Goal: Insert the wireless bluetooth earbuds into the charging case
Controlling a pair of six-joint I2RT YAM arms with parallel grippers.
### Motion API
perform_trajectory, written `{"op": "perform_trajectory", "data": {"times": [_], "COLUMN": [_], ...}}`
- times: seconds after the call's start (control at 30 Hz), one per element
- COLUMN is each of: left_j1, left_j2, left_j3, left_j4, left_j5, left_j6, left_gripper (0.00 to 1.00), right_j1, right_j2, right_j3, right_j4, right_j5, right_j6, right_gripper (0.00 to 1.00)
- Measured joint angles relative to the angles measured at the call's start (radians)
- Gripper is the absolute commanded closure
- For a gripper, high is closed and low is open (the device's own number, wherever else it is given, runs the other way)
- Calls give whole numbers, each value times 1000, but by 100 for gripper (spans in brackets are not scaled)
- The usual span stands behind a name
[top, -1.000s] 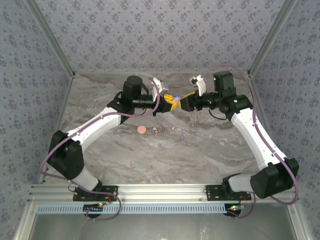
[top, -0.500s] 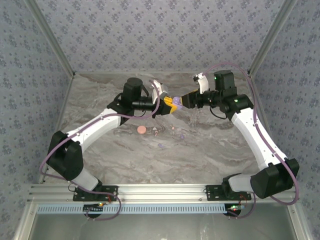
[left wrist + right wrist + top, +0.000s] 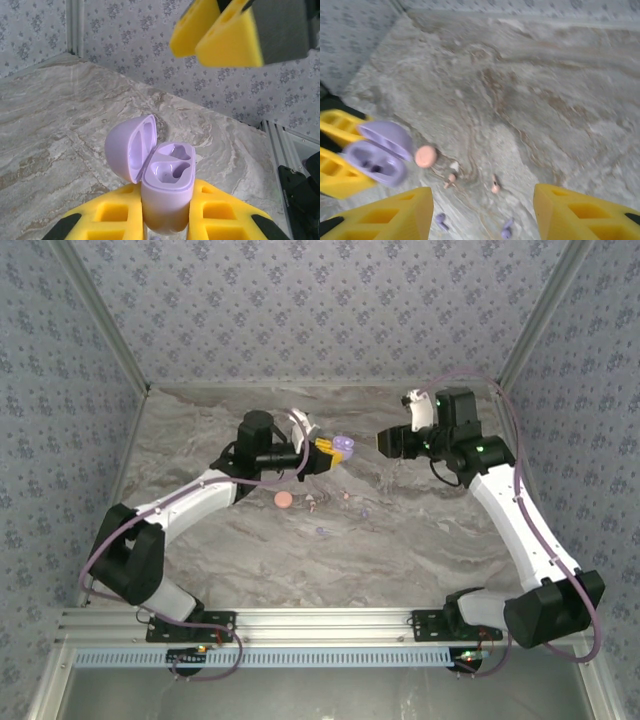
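Just above the centre of the overhead frame, your left tool (image 3: pixel 328 451) is pinching the lilac charging case (image 3: pixel 343 446) by its lower body and, as far as I can judge, holding it clear of the worktop (image 3: pixel 200 440). In the left wrist view the lid (image 3: pixel 131 150) is swung open toward the left of the frame, and both sockets (image 3: pixel 170 167) show empty.

Your right tool (image 3: pixel 385 441) sits to the right of the case in the overhead frame, apart from it. Its fingers are spread and nothing is between them.

Look at the lower middle of the right wrist view for the earbuds (image 3: pixel 494 187). They lie loose on the worktop: two pale ones beside a pink disc (image 3: pixel 425 156), and two lilac ones at the bottom edge of the frame, between your right tool's fingers.

By my reading, you are at the start of the loading step. The case is open and presented, but no earbud has been picked up yet.

Your next move is to bring the right tool down over one lilac earbud and close on it. The earbuds are tiny, so centre the fingers carefully before closing, or it may squirt out sideways. After that you will need to line its stem up with a socket, so keep the left tool's hold steady.
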Motion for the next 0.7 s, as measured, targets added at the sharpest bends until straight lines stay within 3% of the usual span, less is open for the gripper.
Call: {"op": "perform_trajectory", "data": {"times": [0.33, 0.7], "left_j1": [0, -30], "left_j2": [-166, -263], "left_j3": [-171, -254], "left_j4": [66, 47], "left_j5": [-84, -149], "left_j6": [-61, -69], "left_gripper": [87, 87], "right_j1": [-3, 79], "right_j2": [50, 200], "right_j3": [-268, -355], "right_j4": [-27, 42], "right_j5": [24, -27], "right_j6": [62, 109], "right_gripper": [50, 63]}}
